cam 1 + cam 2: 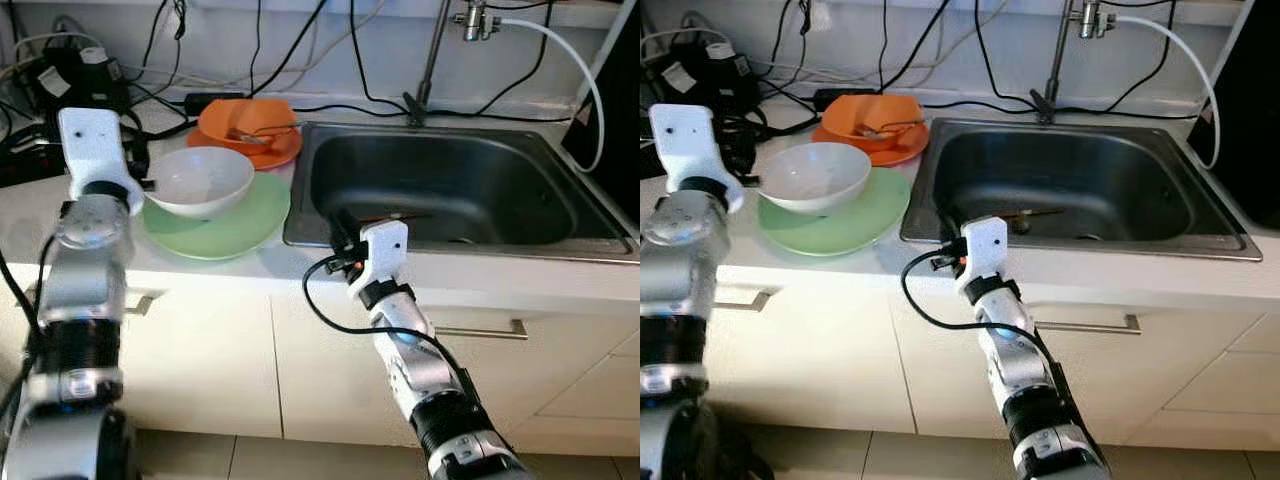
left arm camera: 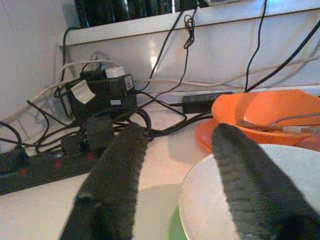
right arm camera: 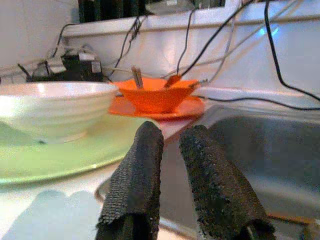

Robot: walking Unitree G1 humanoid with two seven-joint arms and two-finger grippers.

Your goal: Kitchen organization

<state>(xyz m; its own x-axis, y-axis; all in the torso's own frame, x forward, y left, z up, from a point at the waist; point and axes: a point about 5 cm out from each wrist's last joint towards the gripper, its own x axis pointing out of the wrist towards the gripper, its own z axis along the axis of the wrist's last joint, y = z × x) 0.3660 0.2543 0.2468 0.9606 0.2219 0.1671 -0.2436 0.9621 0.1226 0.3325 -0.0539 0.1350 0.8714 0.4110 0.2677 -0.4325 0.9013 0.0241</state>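
Here is the big white desk (image 1: 200,265) running along the wall, with the steel sink (image 1: 450,185) set into it on the robot's right and a utensil (image 1: 395,216) lying in the basin. Next down in scale, a green plate (image 1: 225,225) sits just beside the sink's left rim, and a white bowl (image 1: 200,180) stands upright on it. Behind those, near the wall, an orange plate (image 1: 275,152) carries an orange bowl (image 1: 245,120) with cutlery (image 1: 265,130) resting inside. A tangle of black cables (image 2: 165,107) and a power strip (image 2: 30,170) crowd the back left corner. Now the arms: the left gripper (image 2: 180,185) is up above the desk, its 2 fingers spread wide, to the left of the white bowl, the left finger clear of it, though I cannot tell if the right one touches. The right gripper (image 3: 172,180) pokes in at the sink's front left corner, its fingers close together with a slim gap and nothing between them. As for progress, this looks like early going: all 4 dishes sit in 2 stacks on the desk, nothing is lifted, and only that 1 utensil is in the sink. My read is the white bowl is the next thing to be taken, with both plates and the orange bowl left to sort.
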